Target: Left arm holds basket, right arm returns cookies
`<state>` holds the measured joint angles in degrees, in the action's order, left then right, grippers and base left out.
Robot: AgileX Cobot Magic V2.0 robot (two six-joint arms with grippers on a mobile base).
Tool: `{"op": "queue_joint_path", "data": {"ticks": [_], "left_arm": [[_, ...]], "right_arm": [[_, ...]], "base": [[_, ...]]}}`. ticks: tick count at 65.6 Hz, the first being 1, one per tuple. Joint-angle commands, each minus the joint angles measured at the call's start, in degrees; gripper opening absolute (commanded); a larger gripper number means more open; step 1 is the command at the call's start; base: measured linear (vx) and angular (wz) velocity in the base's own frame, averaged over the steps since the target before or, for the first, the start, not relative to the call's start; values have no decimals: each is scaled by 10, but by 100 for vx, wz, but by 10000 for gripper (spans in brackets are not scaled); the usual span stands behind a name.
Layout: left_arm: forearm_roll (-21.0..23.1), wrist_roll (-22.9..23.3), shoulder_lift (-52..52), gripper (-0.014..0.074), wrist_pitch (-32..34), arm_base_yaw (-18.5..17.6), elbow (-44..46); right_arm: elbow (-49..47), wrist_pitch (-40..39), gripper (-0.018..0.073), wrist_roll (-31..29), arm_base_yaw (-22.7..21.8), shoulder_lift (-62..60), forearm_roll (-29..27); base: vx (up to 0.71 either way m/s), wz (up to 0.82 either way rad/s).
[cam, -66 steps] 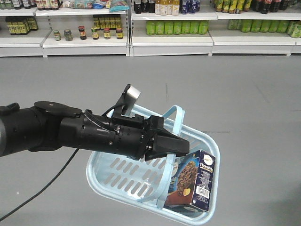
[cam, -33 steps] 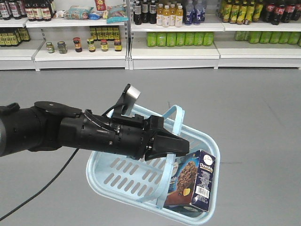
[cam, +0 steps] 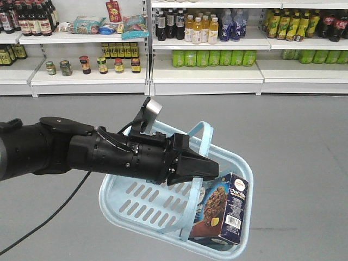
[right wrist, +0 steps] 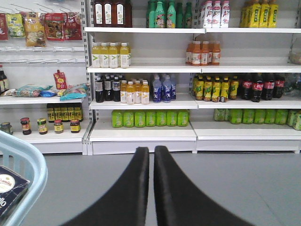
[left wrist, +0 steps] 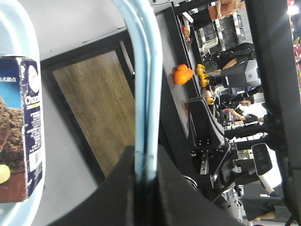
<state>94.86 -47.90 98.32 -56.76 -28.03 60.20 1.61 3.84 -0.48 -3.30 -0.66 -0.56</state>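
Observation:
My left gripper [cam: 209,169] is shut on the two loop handles of the light blue basket [cam: 111,191] and holds it up above the grey floor. In the left wrist view the handles [left wrist: 141,70] run straight into the left gripper [left wrist: 145,175], pinched between its jaws. The cookies [cam: 223,215], a dark navy ChocoFello carton, stand leaning in the basket's near right corner, and the left wrist view shows the cookies [left wrist: 19,141] at its left edge. My right gripper [right wrist: 151,153] is shut with nothing in it, pointing at the shelves, to the right of the basket rim [right wrist: 35,169].
White store shelves stand across the grey floor ahead, with green bottles [cam: 206,57], small jars [cam: 89,65] and snack bags [cam: 87,24]. The right wrist view shows rows of yellow drink bottles [right wrist: 110,55] and dark bottles [right wrist: 256,88] on upper shelves.
The shelves have slid lower in the front view, showing more of the upper rows. The left arm, basket and cookies keep the same place in the frame.

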Motion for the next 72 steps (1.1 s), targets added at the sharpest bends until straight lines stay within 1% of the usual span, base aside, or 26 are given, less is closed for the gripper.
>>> {"op": "queue_joint_path", "data": {"ticks": [1, 43, 72], "left_arm": [[67, -3, -33, -3, -36, 1, 15], [67, -3, -33, -3, -35, 1, 15], [67, -3, -33, -3, -36, 1, 15]], "right_arm": [[10, -43, -6, -1, -1, -5, 6], [10, -43, -6, -1, -1, -5, 6], [10, -43, -6, -1, -1, -5, 6]], "base": [[48, -4], [48, -7], [46, 7]]}}
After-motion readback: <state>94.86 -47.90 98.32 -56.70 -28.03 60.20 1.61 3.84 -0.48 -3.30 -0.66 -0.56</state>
